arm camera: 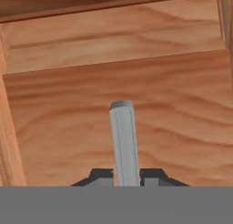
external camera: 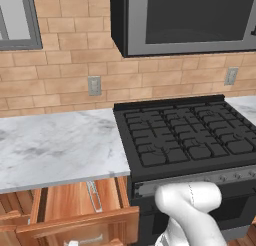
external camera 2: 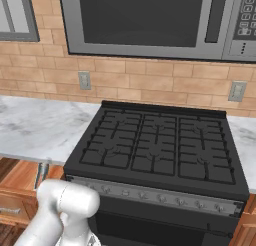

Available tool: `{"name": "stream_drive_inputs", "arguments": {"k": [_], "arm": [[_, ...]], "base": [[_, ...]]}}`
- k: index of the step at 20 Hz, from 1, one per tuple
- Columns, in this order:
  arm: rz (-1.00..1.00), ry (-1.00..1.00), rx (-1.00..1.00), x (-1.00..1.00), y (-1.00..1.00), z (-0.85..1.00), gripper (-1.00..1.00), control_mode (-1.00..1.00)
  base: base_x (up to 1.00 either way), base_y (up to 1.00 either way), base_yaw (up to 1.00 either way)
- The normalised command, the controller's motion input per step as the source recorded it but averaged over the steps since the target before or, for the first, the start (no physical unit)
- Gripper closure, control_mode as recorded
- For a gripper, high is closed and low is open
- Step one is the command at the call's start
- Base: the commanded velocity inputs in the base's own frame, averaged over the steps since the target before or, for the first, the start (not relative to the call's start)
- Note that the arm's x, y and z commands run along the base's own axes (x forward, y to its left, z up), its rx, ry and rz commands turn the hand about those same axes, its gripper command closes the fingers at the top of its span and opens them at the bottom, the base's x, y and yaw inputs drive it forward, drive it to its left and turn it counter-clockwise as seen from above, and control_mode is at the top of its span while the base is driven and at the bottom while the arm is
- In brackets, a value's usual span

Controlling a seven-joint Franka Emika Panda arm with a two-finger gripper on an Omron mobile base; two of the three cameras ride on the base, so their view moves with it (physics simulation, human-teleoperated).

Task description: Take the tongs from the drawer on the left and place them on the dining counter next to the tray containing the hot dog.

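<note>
**Tongs loose inside the open drawer, grasp still to come**

At the bottom centre of my hand view, the tool (arm camera: 125, 175) is not yet gripping the long slim silver-grey metal tongs (arm camera: 124, 141), whose rounded end points up the frame over the pale wood floor of the wide reddish-brown wooden drawer (arm camera: 68, 127). In the left base view the tongs (external camera: 94, 195) lie in the pulled-out drawer (external camera: 75, 217) at lower left, under the white grey-veined marble tabletop (external camera: 55, 145) beside the black gas stove (external camera: 185, 135). I judge the drawer should be pulled further open before the tongs are grasped.
</note>
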Motion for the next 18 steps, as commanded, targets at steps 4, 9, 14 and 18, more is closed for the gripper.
{"name": "stream_drive_inputs", "arguments": {"k": [4, 9, 14, 18], "arm": [[0.0, 0.0, 0.0, -1.0, -0.2, -0.38, 1.0, -1.0], [0.0, 0.0, 0.0, -1.0, -0.21, -0.39, 1.0, -1.0], [0.0, 0.0, 0.0, -1.0, -0.21, -0.41, 1.0, -1.0], [0.0, 0.0, 0.0, -1.0, -0.17, -0.34, -1.0, -1.0]], "base": [[0.0, 0.0, 0.0], [0.0, 0.0, 0.0], [0.0, 0.0, 0.0], [0.0, 0.0, 0.0]]}}
